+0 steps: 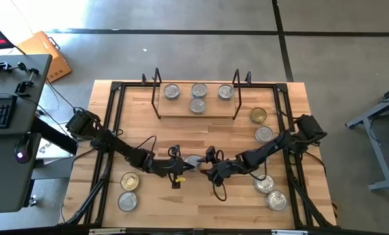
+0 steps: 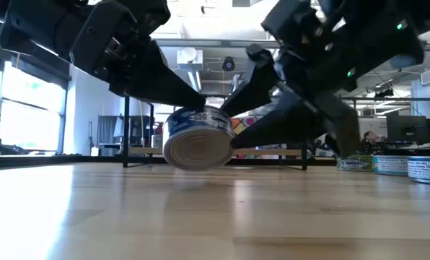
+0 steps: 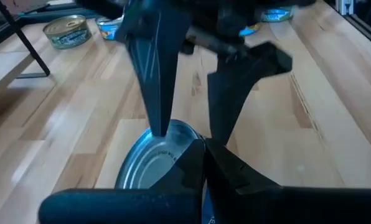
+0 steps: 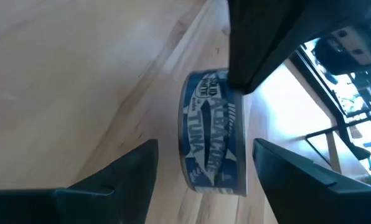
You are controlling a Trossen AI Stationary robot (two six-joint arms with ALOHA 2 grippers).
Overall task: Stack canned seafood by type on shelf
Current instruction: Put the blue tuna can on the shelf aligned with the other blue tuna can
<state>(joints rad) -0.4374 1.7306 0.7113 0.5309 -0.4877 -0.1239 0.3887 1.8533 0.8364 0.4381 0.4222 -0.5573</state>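
Left claw pinches tilted tin; right claw gapes beside it.

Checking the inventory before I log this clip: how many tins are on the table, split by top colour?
Silver-topped tins: 9
Gold-topped tins: 2
Total: 11

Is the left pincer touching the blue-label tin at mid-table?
Touching. In the low view the left pincer presses on the top rim of the tilted tin; the left wrist view shows its shut tips on the tin's lid.
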